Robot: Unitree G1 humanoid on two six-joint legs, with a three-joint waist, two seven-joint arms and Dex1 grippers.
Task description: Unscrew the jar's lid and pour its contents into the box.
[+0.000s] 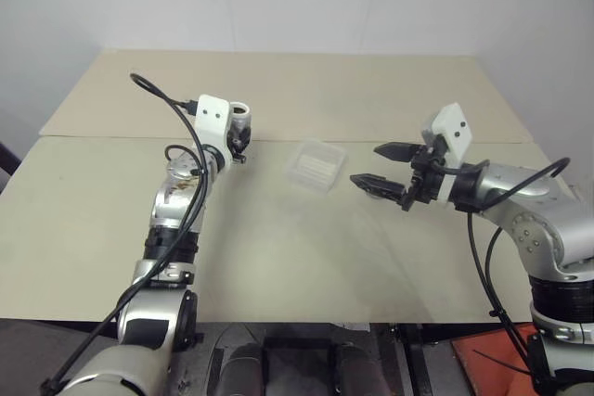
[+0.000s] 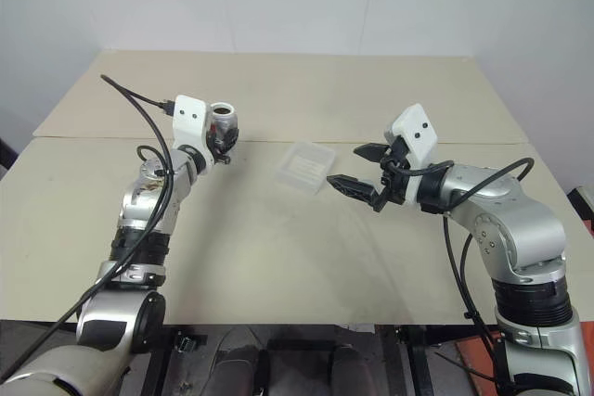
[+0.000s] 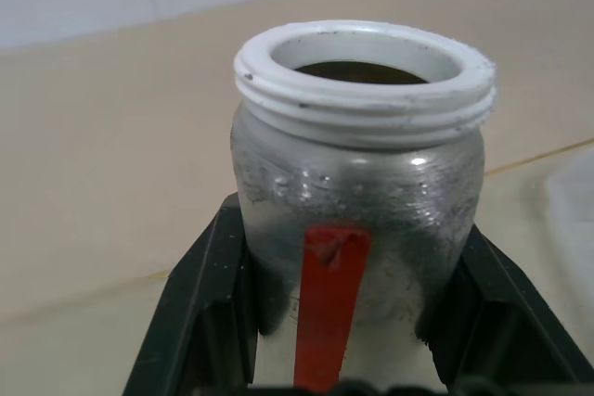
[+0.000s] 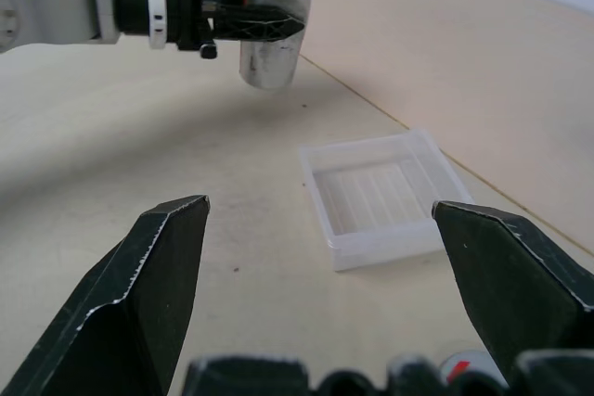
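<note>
Left gripper (image 3: 343,359) clamps the uncapped jar (image 3: 357,183) upright above the table (image 1: 278,257), at 9 o'clock from the box (image 1: 316,165). Right gripper (image 1: 379,166) stands wide, empty, at 3 o'clock of the box, nothing between.

1. The left arm reaches up and forward over the table, bent at the elbow, a black cable looping along it.
2. The left gripper (image 2: 221,134) is raised clear of the surface, its two black fingers (image 3: 200,312) clamped on the sides of the jar (image 3: 357,220), held upright.
3. The right arm comes in from the right side, forearm roughly level.
4. The right gripper (image 1: 380,168) hovers above the table, pointing toward the left arm, fingers spread wide with nothing between them.
</note>
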